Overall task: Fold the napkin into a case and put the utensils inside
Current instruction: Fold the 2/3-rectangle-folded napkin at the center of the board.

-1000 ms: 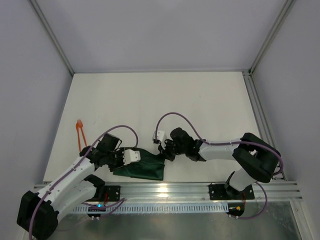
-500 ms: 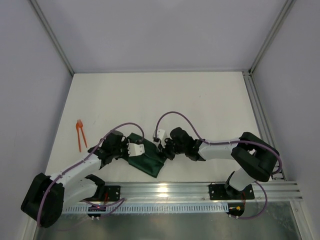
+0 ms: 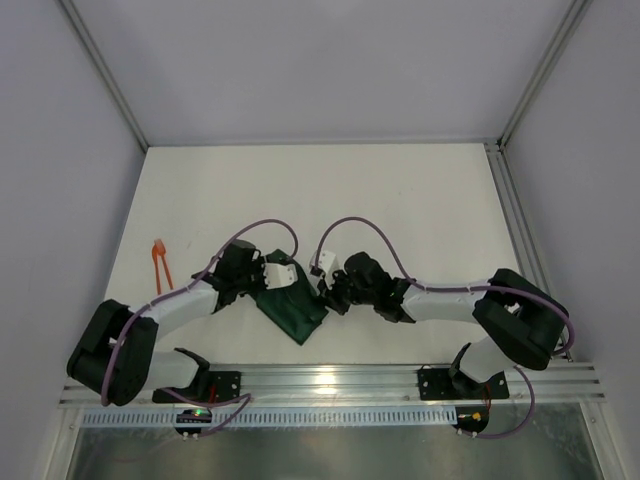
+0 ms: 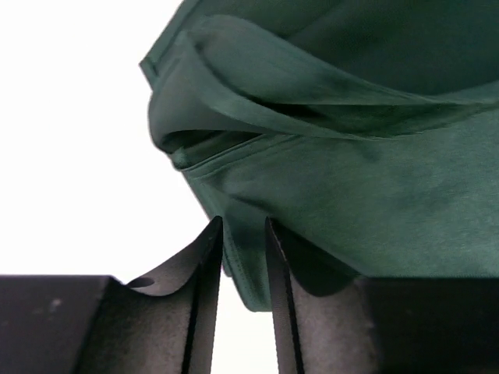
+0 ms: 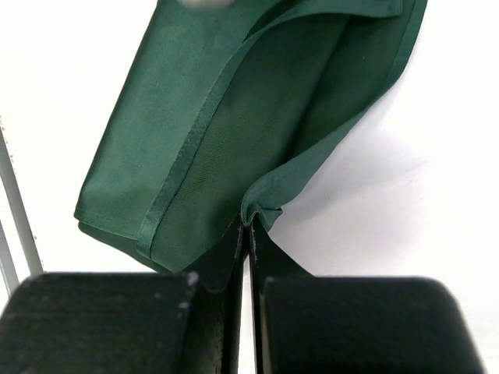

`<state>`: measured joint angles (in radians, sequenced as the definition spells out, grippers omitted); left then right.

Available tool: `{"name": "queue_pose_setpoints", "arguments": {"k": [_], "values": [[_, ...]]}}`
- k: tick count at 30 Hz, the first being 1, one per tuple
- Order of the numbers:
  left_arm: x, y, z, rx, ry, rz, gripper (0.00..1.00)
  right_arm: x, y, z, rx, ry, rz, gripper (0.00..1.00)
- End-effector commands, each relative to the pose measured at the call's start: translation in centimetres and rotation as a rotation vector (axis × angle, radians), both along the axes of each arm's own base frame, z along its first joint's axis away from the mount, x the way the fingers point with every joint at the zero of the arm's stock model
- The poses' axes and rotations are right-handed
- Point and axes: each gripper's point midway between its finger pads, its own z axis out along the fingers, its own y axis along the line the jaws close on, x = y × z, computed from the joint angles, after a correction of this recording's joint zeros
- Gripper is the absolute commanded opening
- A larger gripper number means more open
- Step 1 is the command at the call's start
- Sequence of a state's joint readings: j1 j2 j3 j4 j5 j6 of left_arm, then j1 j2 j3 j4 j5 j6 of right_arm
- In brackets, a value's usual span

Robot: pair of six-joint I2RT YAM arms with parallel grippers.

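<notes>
A: At the near middle of the table (image 3: 400, 210), between the two arms, the napkin (image 3: 292, 310) is a narrow dark green oblong, lying slantwise from far left to near right.

B: Compared with a second back, it is slimmer and farther from the near rail (image 3: 330, 380). What carries it over?

A: The left gripper (image 3: 277, 277). It has swung its end of the cloth away from the near edge and to the right, laying one layer over another. In the left wrist view its fingers are slightly parted over the hem, with the cloth bunched in loose layers beyond them.

B: And the right gripper (image 3: 326, 292)?

A: It has hardly moved. It sits at the napkin's right edge, jaws pressed together on a small pinch of cloth, as the right wrist view shows. It seems to be the anchor the fold turns about.

B: So the case is taking shape?

A: I judge so. A fold is made, but only the right gripper holds the cloth and the layers look slack, so no pocket is set yet.

B: The utensils (image 3: 160, 266)?

A: Thin orange pieces on the table, well to the left of the napkin, untouched and in the same spot. They likely can't go in until a pocket is set.
</notes>
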<state>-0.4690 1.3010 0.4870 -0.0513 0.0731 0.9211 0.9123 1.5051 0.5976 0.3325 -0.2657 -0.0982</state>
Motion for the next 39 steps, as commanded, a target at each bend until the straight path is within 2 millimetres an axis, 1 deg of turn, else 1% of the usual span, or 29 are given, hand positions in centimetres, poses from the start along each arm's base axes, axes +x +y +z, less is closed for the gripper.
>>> {"name": "queue_pose_setpoints", "arguments": {"k": [1,2,4,8,10,11,13,14,15,16,17,18,19,20,21,22,23,25,26,27,29,31,34,36,37,38,39], "values": [[1.2,-0.9,3.1,-0.086,-0.020,0.017,0.32,0.2,0.7,1.6,0.091,0.011,-0.039,0.04],[0.8,-0.9,3.2,-0.085,-0.001,0.014,0.34,0.3,0.6,1.3,0.096,0.016,-0.050,0.04],[0.6,-1.3,4.4,-0.115,0.007,0.016,0.36,0.2,0.4,0.8,0.089,0.023,-0.062,0.04],[-0.4,-1.4,5.4,-0.139,0.058,0.037,0.40,0.2,0.4,0.6,0.099,0.039,-0.078,0.05],[-0.3,-1.8,6.5,-0.193,0.064,0.078,0.46,0.2,0.2,0.5,0.100,0.036,-0.084,0.05],[-0.2,-2.5,7.3,-0.237,0.071,0.081,0.53,0.3,0.3,0.7,0.106,0.031,-0.090,0.05],[-0.1,-3.4,7.9,-0.307,0.117,0.128,0.58,0.4,0.2,0.4,0.101,0.033,-0.094,0.05],[0.4,-4.0,8.9,-0.340,0.120,0.145,0.61,0.4,0.3,0.3,0.100,0.036,-0.093,0.05],[0.9,-4.3,9.1,-0.363,0.126,0.176,0.62,0.3,0.3,0.2,0.097,0.039,-0.090,0.05],[1.2,-4.8,8.5,-0.380,0.169,0.232,0.63,0.3,0.4,0.0,0.094,0.043,-0.088,0.05],[1.6,-5.1,8.3,-0.381,0.179,0.258,0.64,0.2,0.4,-0.1,0.092,0.045,-0.085,0.05],[2.5,-5.5,9.0,-0.385,0.165,0.284,0.66,0.3,0.4,-0.1,0.092,0.046,-0.087,0.05],[2.5,-6.2,8.7,-0.376,0.182,0.286,0.67,0.3,0.3,-0.2,0.091,0.048,-0.089,0.05],[2.6,-6.7,7.7,-0.367,0.211,0.313,0.69,0.3,0.4,0.0,0.099,0.045,-0.090,0.05],[3.1,-6.9,7.8,-0.364,0.198,0.331,0.70,0.3,0.3,0.1,0.101,0.043,-0.095,0.05],[3.3,-7.6,7.7,-0.366,0.185,0.331,0.72,0.3,0.1,0.0,0.100,0.043,-0.098,0.05],[3.6,-7.7,6.9,-0.355,0.194,0.359,0.74,0.3,0.2,0.1,0.104,0.038,-0.097,0.05],[4.6,-7.9,6.9,-0.351,0.172,0.394,0.74,0.3,0.0,0.1,0.107,0.037,-0.104,0.05],[4.8,-7.9,6.5,-0.350,0.178,0.409,0.75,0.3,0.0,0.1,0.109,0.036,-0.103,0.05],[4.9,-8.0,5.7,-0.341,0.198,0.427,0.75,0.4,0.0,0.0,0.107,0.037,-0.104,0.05],[5.1,-8.0,5.2,-0.328,0.207,0.446,0.74,0.3,0.1,-0.1,0.105,0.041,-0.102,0.05],[4.7,-8.1,4.1,-0.303,0.236,0.453,0.73,0.2,0.1,-0.3,0.102,0.046,-0.102,0.05],[3.9,-7.7,3.5,-0.278,0.266,0.458,0.66,0.3,0.2,-0.2,0.105,0.045,-0.103,0.05],[3.4,-7.2,3.0,-0.259,0.272,0.457,0.55,0.2,0.2,-0.3,0.105,0.047,-0.098,0.05],[3.4,-7.2,3.1,-0.261,0.265,0.455,0.49,0.2,0.2,-0.3,0.104,0.049,-0.099,0.05],[3.3,-7.1,3.0,-0.259,0.265,0.450,0.40,0.1,0.2,-0.3,0.103,0.049,-0.095,0.05],[3.1,-7.0,2.9,-0.258,0.264,0.448,0.35,0.1,0.1,-0.3,0.101,0.050,-0.097,0.05]]}}
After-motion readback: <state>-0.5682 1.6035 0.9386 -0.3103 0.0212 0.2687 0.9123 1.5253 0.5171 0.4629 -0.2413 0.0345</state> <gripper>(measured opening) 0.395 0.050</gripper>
